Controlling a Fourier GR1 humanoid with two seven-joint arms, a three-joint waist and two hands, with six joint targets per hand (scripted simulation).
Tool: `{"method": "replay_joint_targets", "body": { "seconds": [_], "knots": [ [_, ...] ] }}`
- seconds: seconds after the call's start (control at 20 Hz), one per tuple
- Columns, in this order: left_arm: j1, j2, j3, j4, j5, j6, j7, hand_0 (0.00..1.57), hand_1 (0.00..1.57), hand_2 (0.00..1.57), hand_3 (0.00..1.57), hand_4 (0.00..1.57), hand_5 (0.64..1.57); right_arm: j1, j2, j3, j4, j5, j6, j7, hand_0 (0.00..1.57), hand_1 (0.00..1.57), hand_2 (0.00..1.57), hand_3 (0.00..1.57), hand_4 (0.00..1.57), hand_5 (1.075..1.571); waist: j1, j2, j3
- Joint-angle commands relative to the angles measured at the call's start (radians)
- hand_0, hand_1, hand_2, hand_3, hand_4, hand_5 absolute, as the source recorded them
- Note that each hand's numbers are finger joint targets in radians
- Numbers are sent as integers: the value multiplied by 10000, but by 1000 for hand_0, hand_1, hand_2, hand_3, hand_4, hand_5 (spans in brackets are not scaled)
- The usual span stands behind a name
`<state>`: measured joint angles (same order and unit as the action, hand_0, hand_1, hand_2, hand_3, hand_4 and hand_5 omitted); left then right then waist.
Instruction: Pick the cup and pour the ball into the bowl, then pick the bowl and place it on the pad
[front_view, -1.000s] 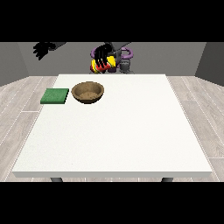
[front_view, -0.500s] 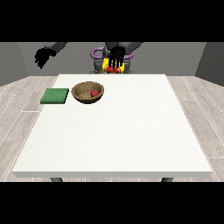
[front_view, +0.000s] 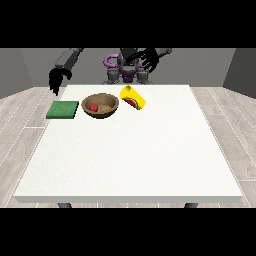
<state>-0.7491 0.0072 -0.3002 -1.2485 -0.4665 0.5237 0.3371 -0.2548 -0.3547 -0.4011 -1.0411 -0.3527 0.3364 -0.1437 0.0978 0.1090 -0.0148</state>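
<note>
Since half a second ago the yellow cup (front_view: 133, 97) has left the hand (front_view: 148, 58) at the view's right, whose fingers now spread released, and lies tipped on the white table (front_view: 130, 155) amid grey plank flooring. At its nine o'clock the wooden bowl (front_view: 101, 105) holds the red ball (front_view: 93, 107), the green pad (front_view: 63, 109) farther that way under the other hand (front_view: 56, 80), fingers hanging slack.

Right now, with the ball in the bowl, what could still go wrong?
The cup lies on its side beside the bowl, free of both hands; it might roll or get knocked. The ball could jump out if the bowl tips when it is lifted. The pad sits near the table edge, so placement needs care.
</note>
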Motion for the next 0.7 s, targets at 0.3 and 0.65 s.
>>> {"method": "replay_joint_targets", "body": {
  "seconds": [0.3, 0.65],
  "knots": [
    [261, 2291, 3951, -2006, 6569, -4958, -1526, 0, 0, 0, 0, 263, 1491, 415, 667, -417, -238, -94, -1004, -589, 0, 0, 0, 0, 0, 1570, 1607, 806, 108],
    [-112, 4529, 6076, -577, 8451, -7421, -1931, 0, 0, 0, 0, 312, 1508, -612, 1306, -5, -170, 158, -1931, -647, 0, 0, 0, 0, 0, 1568, 1424, 1408, 142]
  ]
}}
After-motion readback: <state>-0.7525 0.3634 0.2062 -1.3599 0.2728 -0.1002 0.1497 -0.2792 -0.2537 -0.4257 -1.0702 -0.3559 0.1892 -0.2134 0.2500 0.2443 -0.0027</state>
